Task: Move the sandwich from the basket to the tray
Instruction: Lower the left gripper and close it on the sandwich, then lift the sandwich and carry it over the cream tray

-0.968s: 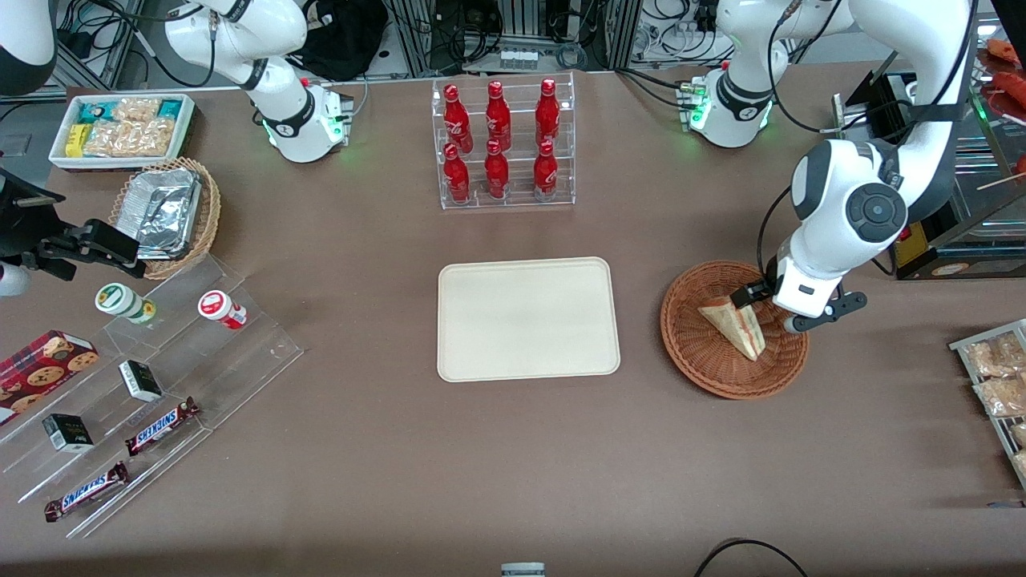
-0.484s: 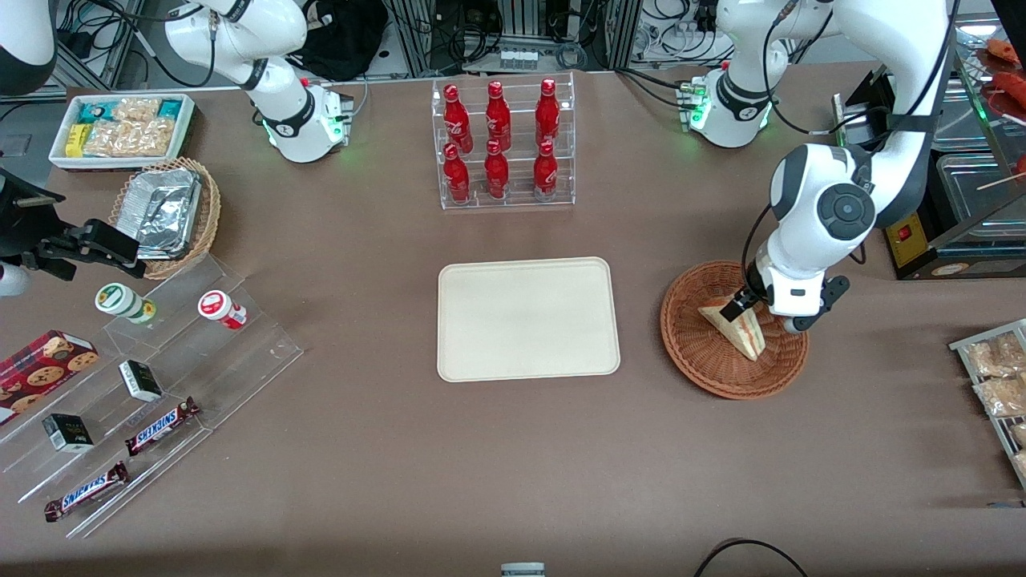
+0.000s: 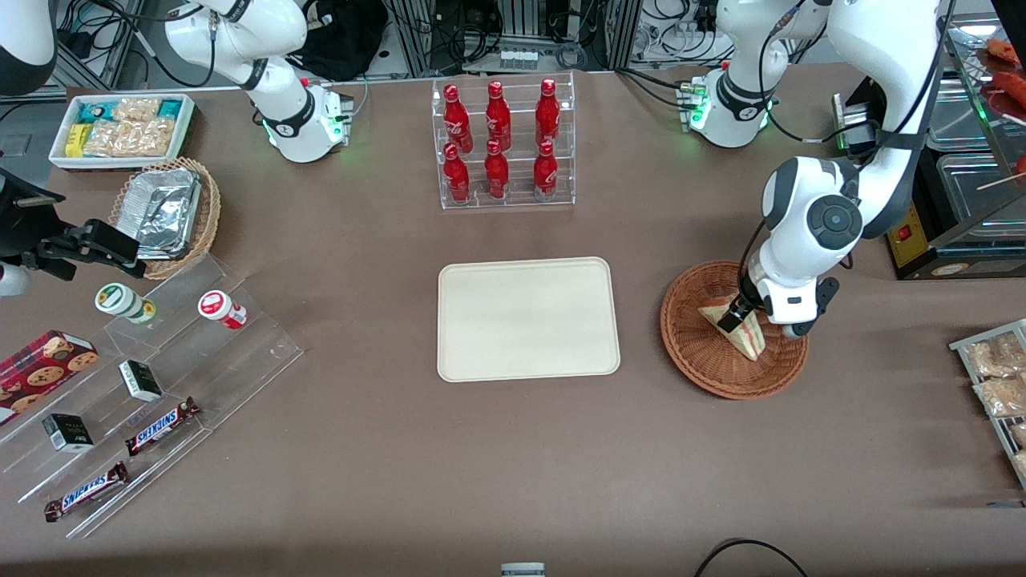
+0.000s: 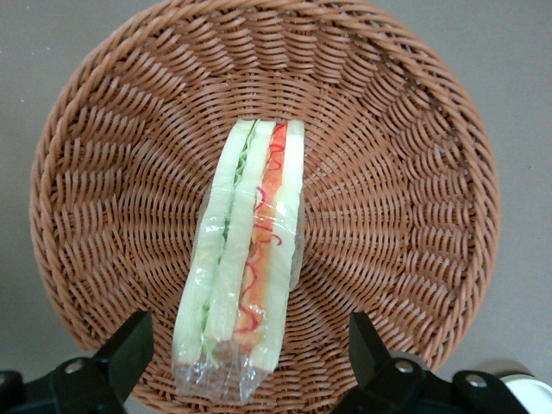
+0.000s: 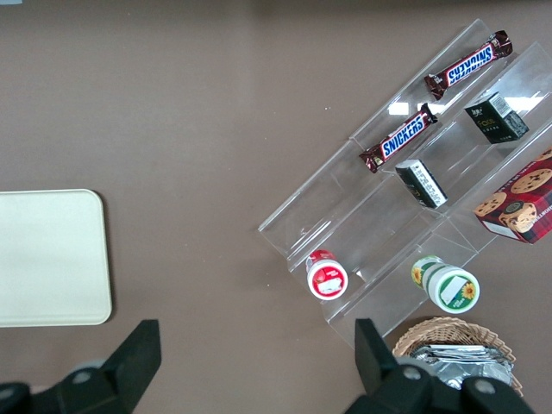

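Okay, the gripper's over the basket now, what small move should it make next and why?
Probably ease straight down, then close. The gripper hangs open above the sandwich, fingers either side of its near end, not yet touching, while the sandwich lies in the basket and the tray waits.

The plastic-wrapped sandwich (image 4: 246,259) lies in the reddish-brown wicker basket (image 4: 414,172), beside the bare cream tray (image 3: 528,318).

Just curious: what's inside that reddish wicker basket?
One wrapped sandwich lies in the basket. The gripper hangs above it, jaws open. Whatever lies beneath the sandwich is hidden.
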Motion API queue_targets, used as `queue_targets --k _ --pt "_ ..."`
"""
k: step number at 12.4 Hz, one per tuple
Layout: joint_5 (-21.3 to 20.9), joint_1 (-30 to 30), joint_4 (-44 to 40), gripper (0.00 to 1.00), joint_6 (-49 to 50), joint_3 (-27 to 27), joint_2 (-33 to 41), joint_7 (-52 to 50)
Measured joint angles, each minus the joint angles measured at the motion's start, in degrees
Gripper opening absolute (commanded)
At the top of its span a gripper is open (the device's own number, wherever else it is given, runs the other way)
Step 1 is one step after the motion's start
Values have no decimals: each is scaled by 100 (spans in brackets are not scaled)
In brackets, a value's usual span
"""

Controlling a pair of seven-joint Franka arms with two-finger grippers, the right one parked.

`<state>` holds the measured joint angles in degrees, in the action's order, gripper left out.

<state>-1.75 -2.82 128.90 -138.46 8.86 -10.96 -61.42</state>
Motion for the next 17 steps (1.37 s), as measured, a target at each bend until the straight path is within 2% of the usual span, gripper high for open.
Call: queue_targets --k 1,2,3,4,5,11,17 --pt "0 0 2 98 -32 0 -76 0" --pt "-1 0 3 74 -57 0 -151 0" --pt "-3 0 3 36 -83 0 -204 1" --pt "-5 0 3 15 -88 0 -229 14" --pt "-12 0 2 9 -88 0 -230 67" --pt "-20 0 -43 7 97 0 -115 385" --pt "-27 -342 -855 5 1577 76 189 1496"
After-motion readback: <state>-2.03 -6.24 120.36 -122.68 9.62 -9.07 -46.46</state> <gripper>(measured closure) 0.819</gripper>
